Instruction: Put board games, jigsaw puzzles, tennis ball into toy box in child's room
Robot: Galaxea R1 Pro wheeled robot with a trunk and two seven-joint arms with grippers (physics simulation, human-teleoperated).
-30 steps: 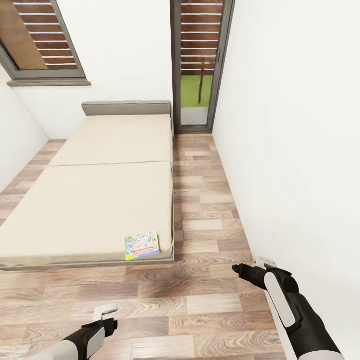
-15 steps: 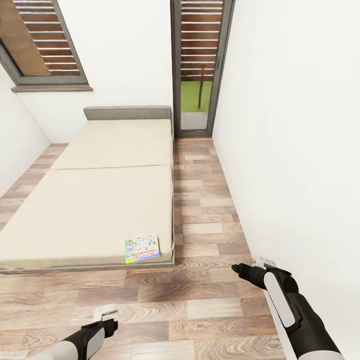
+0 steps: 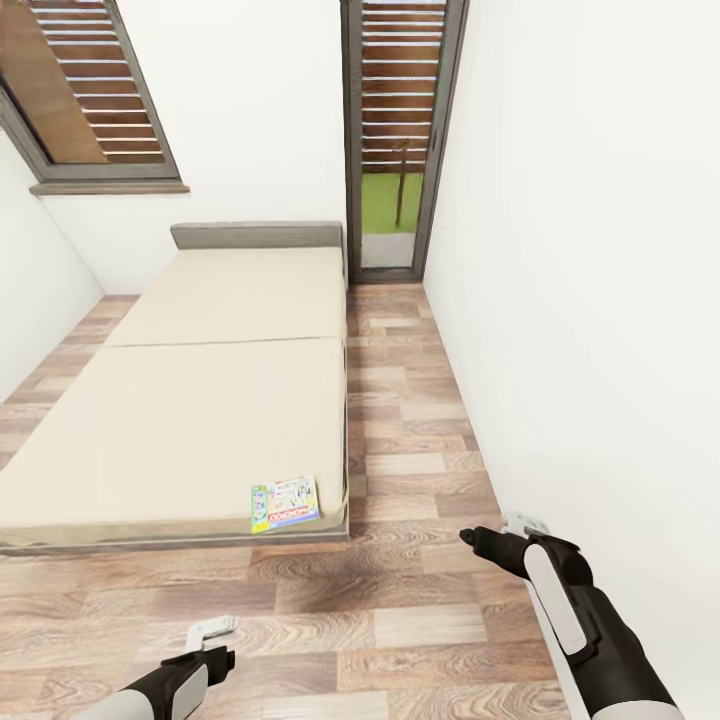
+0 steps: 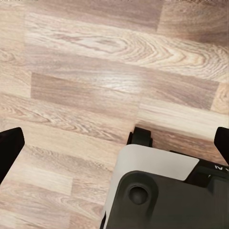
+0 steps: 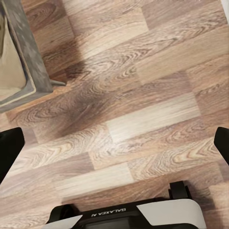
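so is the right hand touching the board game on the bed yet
Apart. The head view shows the right hand over bare wood floor, with a clear stretch of floor between it and the board game lying at the bed's near corner.

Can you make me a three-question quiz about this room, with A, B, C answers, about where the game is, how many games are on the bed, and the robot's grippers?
1. Where on the bed is the game?
A. by the headboard
B. at the near corner by the floor
C. in the middle

2. How many games lie on the bed?
A. one
B. two
C. three

3. What are the left gripper and right gripper holding?
A. a ball
B. a game each
C. nothing

Answers:
1 B, it lies at the mattress's foot end, next to the wood floor.
2 A, just one bright box shows on the mattress.
3 C, both wrist views show spread fingers with bare floor between.
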